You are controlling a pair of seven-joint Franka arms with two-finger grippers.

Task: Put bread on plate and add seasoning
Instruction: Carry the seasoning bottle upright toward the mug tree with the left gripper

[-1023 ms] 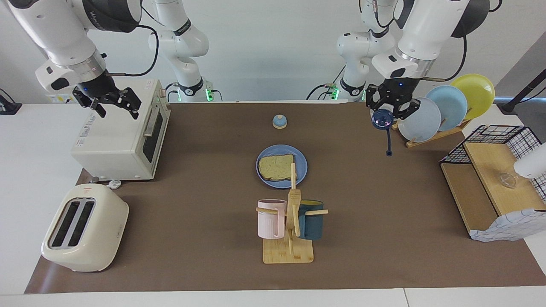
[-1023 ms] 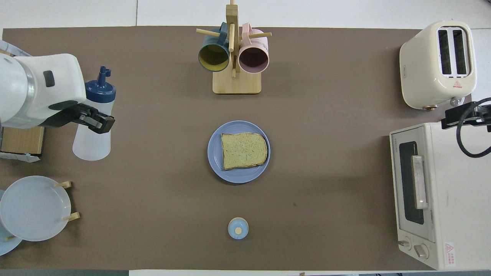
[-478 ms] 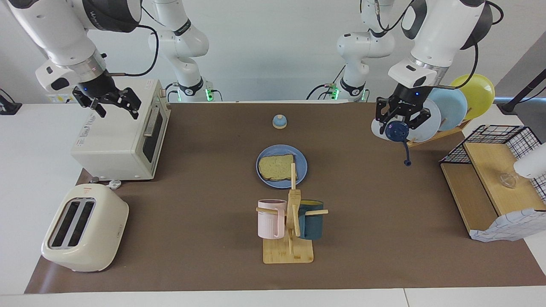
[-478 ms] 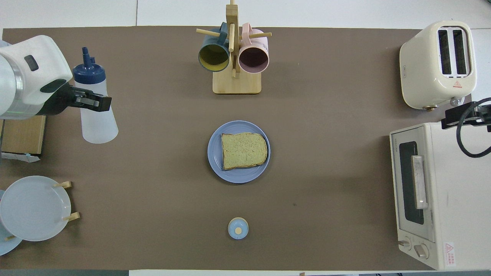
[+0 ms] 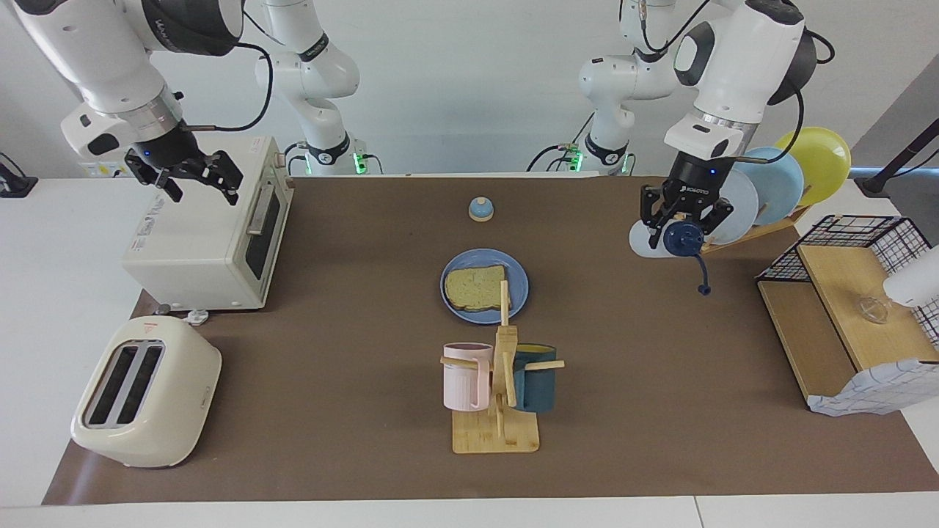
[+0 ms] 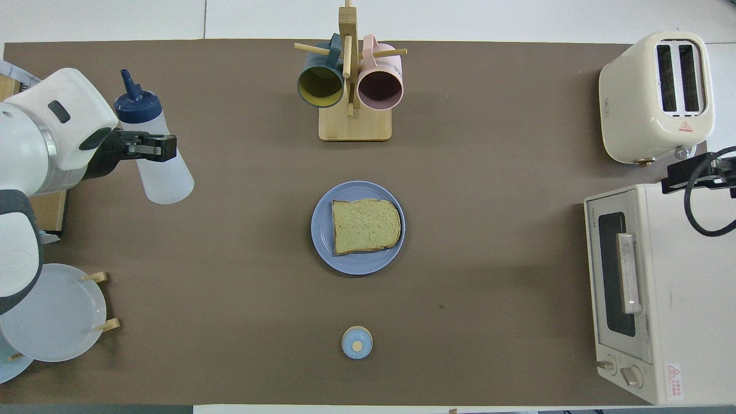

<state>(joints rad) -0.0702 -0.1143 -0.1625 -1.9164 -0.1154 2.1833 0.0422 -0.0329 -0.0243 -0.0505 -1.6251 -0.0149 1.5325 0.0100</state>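
The bread (image 5: 475,287) lies on the blue plate (image 5: 519,297) at the table's middle; both also show in the overhead view, bread (image 6: 365,225) on plate (image 6: 322,233). My left gripper (image 5: 684,220) (image 6: 150,149) is shut on the seasoning bottle (image 5: 642,242) (image 6: 167,181) and holds it up over the mat near the dish rack, toward the left arm's end. The bottle is tipped almost level. Its navy cap (image 5: 682,238) points away from the robots and the stopper (image 5: 704,290) dangles. My right gripper (image 5: 204,191) is open and empty, waiting over the toaster oven.
A toaster oven (image 5: 213,227) and a toaster (image 5: 147,392) stand at the right arm's end. A mug rack (image 5: 499,389) stands farther from the robots than the plate, a small bell (image 5: 480,210) nearer. A dish rack with plates (image 5: 777,183) and a wooden shelf (image 5: 843,308) are at the left arm's end.
My left gripper has come lower with the bottle, moved away from the robots and slightly toward the table's middle. The bottle has swung. The right arm has not moved.
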